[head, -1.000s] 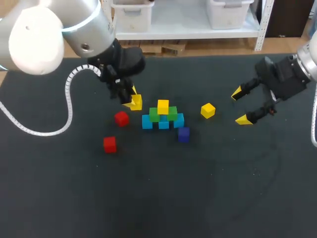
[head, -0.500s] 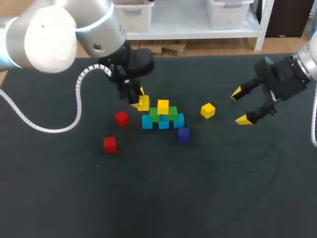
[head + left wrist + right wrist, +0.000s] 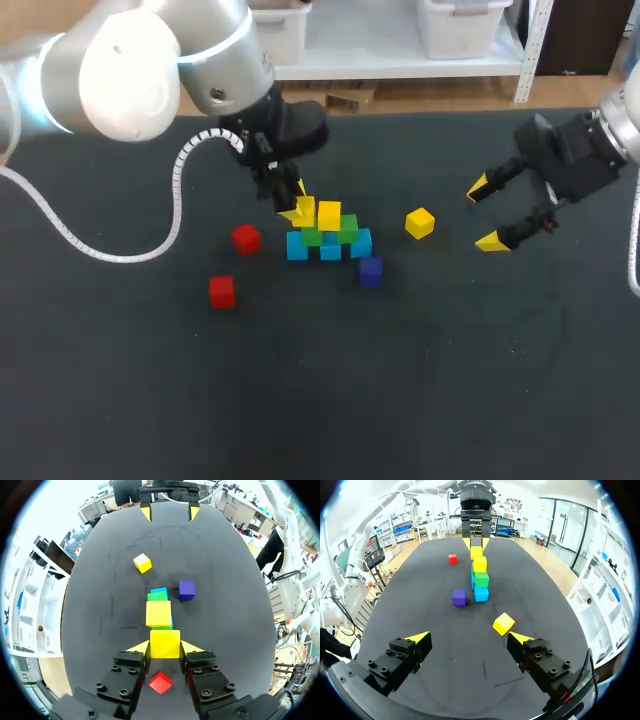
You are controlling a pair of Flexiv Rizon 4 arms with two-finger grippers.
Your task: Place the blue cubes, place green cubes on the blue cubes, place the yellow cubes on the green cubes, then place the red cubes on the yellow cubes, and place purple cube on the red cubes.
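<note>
Now gripping a small yellow cube firmly in the left gripper, poised over the green cube beside the seated yellow cube, presumably for a square landing. Holding the right gripper wide open, empty, near the table's right edge, clear of the stack.

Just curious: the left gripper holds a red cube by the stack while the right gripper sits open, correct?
No: the left gripper holds a yellow cube, not red, as the left wrist view shows. The right gripper is open.
</note>
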